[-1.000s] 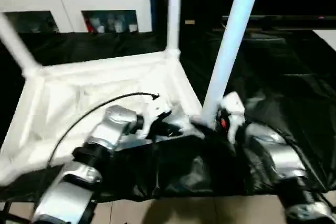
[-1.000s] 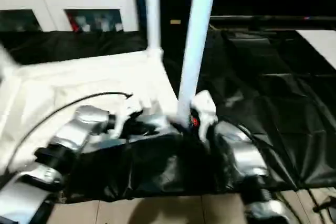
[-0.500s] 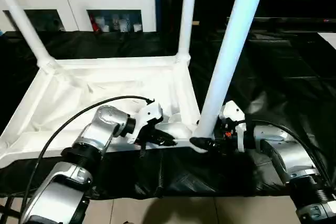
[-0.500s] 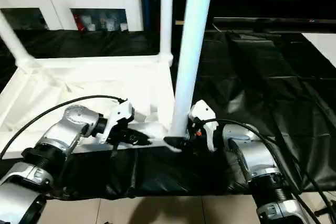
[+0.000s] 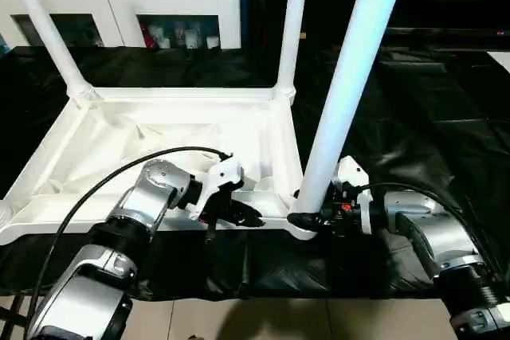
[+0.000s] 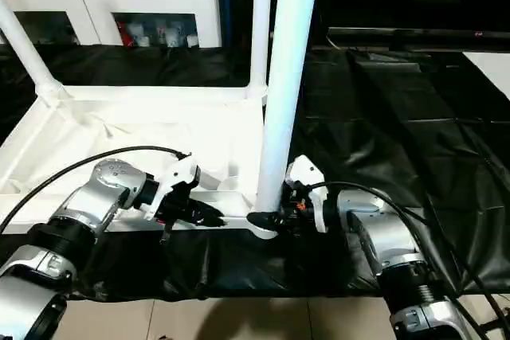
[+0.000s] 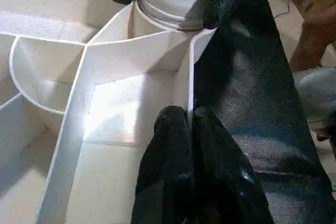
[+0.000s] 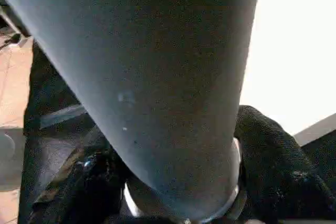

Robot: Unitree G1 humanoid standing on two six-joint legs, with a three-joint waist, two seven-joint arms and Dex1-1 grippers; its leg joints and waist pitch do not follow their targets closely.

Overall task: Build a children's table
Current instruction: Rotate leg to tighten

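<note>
I'm looking down over both silver forearms at a low surface [image 5: 446,117] draped in crinkled black sheeting, with tan floor [image 5: 263,320] along the near edge at six o'clock. The white tabletop [image 5: 151,145] lies upside down on the sheeting, ribbed underside up, filling the left half of my view from about nine o'clock to the centre. Three legs stand up from its corner sockets: the far-left leg [image 5: 44,29] at ten o'clock, the far-right leg [image 5: 291,25] at twelve, and the near-right leg [image 5: 351,77] rising just right of centre. My left hand [image 5: 243,214] is pinched shut on the thin near rim of the tabletop, just beside the near-right socket. My right hand [image 5: 307,219] has its fingers wrapped around the base of the near-right leg where it meets the socket, one black finger on each side. At eleven o'clock a white cabinet [image 5: 119,1] with glass doors stands against the back, small coloured items behind the glass. In the left wrist view, a person's hand [image 7: 315,35] shows at the edge beyond the sheeting.
</note>
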